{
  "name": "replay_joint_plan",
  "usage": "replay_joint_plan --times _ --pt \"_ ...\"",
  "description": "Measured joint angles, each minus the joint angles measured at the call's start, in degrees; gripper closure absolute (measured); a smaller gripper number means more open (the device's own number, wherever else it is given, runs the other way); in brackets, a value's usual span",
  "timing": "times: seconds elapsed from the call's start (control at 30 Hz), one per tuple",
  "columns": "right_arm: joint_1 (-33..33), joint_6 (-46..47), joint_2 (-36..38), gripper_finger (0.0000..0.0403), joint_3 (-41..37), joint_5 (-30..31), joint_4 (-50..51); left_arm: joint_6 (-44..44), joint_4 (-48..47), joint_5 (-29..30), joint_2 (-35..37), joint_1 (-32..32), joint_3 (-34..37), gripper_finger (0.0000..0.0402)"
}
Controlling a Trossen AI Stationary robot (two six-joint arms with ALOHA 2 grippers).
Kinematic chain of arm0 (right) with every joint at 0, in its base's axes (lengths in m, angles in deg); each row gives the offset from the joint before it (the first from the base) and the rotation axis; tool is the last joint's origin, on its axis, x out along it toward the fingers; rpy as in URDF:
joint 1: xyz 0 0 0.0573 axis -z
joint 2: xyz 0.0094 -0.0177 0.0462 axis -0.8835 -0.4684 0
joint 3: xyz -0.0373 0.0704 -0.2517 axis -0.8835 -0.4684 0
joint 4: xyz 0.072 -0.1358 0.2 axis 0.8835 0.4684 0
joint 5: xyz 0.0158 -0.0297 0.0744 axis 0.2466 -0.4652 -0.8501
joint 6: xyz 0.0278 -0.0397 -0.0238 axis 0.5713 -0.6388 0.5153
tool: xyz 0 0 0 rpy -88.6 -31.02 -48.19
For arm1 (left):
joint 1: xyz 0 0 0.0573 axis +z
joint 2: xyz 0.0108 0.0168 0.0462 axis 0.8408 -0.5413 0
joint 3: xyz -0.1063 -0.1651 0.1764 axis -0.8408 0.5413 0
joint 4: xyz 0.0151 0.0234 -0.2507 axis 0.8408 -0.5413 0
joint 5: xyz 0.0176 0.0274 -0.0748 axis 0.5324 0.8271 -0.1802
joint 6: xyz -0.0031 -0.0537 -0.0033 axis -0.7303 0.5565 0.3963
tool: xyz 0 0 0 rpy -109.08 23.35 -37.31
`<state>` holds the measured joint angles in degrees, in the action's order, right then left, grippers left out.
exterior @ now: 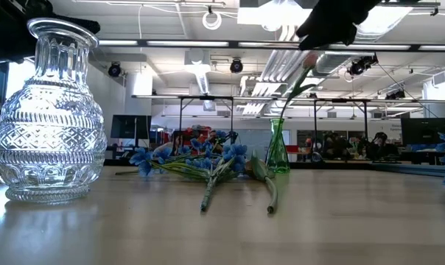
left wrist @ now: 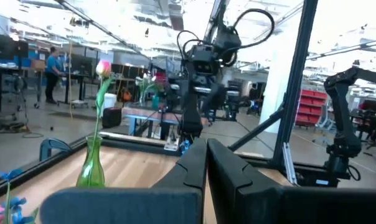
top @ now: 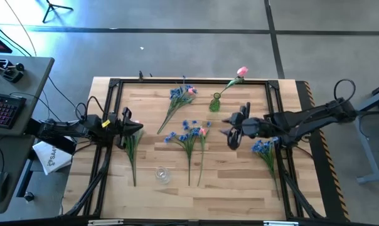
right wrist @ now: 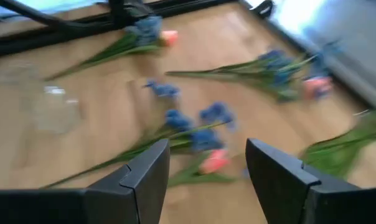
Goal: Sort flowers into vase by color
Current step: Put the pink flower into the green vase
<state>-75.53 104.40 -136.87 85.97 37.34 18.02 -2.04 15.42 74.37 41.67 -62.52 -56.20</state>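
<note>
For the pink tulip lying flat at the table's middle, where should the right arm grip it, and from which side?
Grip the thin green stem of the pink tulip below its head, coming straight down with the open right gripper, jaws across the stem. It lies flat, with blue-blossom stems close beside it.

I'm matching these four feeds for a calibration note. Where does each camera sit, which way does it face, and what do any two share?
High view: overhead, looking straight down; both arms show, left gripper and right gripper over the table.
Low view: at tabletop height, looking level across past the clear vase; a dark part of an arm at top.
Left wrist view: on the left arm, facing the right arm, own shut fingers below.
Right wrist view: looking down on flowers, own open fingers below.
Shared: green vase with pink tulip in high, low, left wrist.
</note>
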Motion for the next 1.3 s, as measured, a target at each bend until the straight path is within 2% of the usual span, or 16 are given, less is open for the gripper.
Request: replay_joint_plan --times 0.13,0.27,0.43,0.6,0.73,0.83,0.93,1.1,1.23,1.3 --pt "-2.17 9.38 -4.14 0.0195 0.0 -3.96 -0.55 0.02 -0.4 0.19 -0.1 0.0 0.0 0.0401" --pt "-2.67 15.16 -12.8 0.0171 0.0 -8.43 -3.86 0.02 -0.52 0.21 -0.54 -0.01 0.0 0.0401" --pt "0.67 22.95 -25.52 0.0142 1.37 -10.98 -8.83 0.22 -0.61 0.32 -1.37 0.01 0.0 0.0401" --pt "4.42 27.64 -36.91 0.0149 5.6 -14.51 -8.78 1.14 -0.83 0.3 -2.44 0.0 0.0 0.0401" --pt "6.07 27.95 -43.11 0.0176 9.77 -15.51 -6.45 1.16 -0.88 0.28 -3.52 0.0 0.0 0.0401" --pt "6.61 27.29 -45.65 0.0211 13.22 -15.4 -1.71 1.16 -0.92 0.28 -4.36 0.0 0.0 0.0401" --pt "6.74 25.7 -46.49 0.0265 15.04 -14.51 2.99 1.22 -0.91 0.26 -5.1 0.01 0.0 0.0401" --pt "6.58 19.79 -44.75 0.0382 13.45 -13.72 5.57 1.65 -0.98 0.23 -6.11 0.01 0.0 0.0401" --pt "5.09 18.46 -39.45 0.0384 7.84 -12.21 5.56 2.62 -1.28 0.16 -6.78 -0.01 -0.02 0.0401" --pt "3.97 18.11 -34.26 0.0389 2.94 -11.11 0.65 3.06 -1.25 0.13 -7.18 0.0 -0.02 0.0401"
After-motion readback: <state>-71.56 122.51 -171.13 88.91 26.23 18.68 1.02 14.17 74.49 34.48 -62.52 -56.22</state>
